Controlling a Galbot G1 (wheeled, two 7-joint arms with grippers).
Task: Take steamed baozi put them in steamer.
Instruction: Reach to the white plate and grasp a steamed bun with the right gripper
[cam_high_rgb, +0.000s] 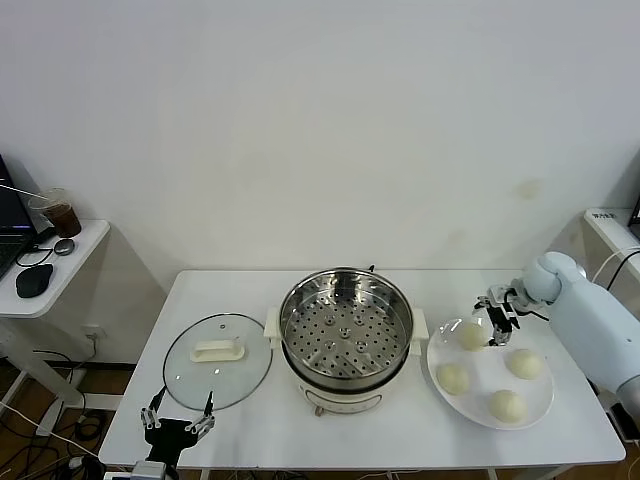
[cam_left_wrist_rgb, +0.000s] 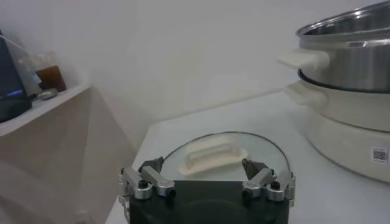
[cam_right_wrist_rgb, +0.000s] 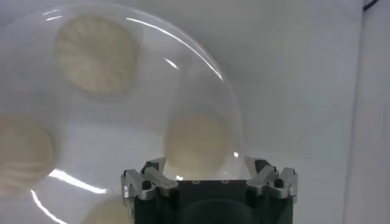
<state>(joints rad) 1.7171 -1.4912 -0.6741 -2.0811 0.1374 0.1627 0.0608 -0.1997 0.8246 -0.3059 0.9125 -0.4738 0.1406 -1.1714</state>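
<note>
My right tool (cam_high_rgb: 497, 318), fingers apart and holding nothing, hangs over the far-left baozi (cam_high_rgb: 471, 335) on the white plate (cam_high_rgb: 540, 400); part of that bun is hidden behind it. From the right wrist I see one bun (cam_right_wrist_rgb: 196, 145) just ahead of the fingers (cam_right_wrist_rgb: 141, 182), a fourth cut off at the frame edge. My left tool (cam_high_rgb: 178, 421) sits spread and empty at the near bench (cam_high_rgb: 400, 440) edge by the glass lid (cam_high_rgb: 217, 361). The steamer (cam_high_rgb: 346, 330) stands mid-bench, tray bare.
</note>
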